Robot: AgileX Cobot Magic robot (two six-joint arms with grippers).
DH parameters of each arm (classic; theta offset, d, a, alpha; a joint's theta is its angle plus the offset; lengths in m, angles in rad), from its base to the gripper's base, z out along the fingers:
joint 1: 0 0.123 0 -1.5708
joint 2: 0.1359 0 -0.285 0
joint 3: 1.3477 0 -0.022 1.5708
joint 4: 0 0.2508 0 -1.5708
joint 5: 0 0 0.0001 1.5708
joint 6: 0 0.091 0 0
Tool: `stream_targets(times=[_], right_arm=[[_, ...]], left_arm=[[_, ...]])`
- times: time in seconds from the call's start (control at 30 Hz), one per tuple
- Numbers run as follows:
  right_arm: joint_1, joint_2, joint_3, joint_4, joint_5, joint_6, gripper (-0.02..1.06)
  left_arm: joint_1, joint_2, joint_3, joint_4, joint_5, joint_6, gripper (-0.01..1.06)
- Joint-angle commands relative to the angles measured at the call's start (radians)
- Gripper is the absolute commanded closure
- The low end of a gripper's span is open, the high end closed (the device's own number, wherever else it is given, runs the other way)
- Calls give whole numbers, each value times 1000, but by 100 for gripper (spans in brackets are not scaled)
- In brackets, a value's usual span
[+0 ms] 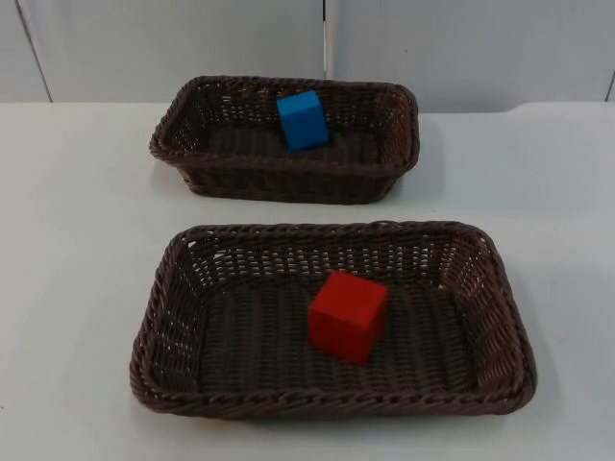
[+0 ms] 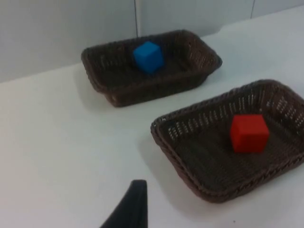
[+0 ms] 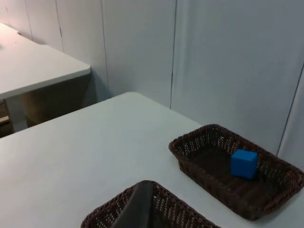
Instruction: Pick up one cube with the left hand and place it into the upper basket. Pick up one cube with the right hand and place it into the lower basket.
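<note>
Cubes both sit in baskets: blue cube (image 1: pixel 303 119) in the upper basket (image 1: pixel 404 130), red cube (image 1: pixel 348 315) in the lower basket (image 1: pixel 500 317). We judge placing finished; both arms need only wait. We cannot tell how either gripper's jaws stand.

White surface (image 1: pixel 77 240), matte, ends at grey partition wall (image 1: pixel 173 48) with vertical panel seams. 1 second white table (image 3: pixel 33 66) stands beside it, against the wall.
</note>
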Motion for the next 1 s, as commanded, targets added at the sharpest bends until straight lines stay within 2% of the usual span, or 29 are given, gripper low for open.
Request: stream_targets(times=[0.0,0.2,0.47,0.57,0.83,0.97], right_arm=[[1,-22,2,-8,34,-5,18],[1,-82,34,-10,45,-5,18],[1,-166,38,-28,119,-5,18],[1,-222,38,-60,201,4,18],[1,-310,38,-67,324,4,18],[1,-360,38,-67,390,6,18]], left_arm=[[-1,-5,18,-19,20,-2,7],[-1,-5,50,-41,41,4,7],[-1,-5,58,-41,47,4,7],[-1,-5,58,-41,47,4,7],[-1,-5,58,-44,47,12,7],[-1,-5,58,-84,47,66,7]])
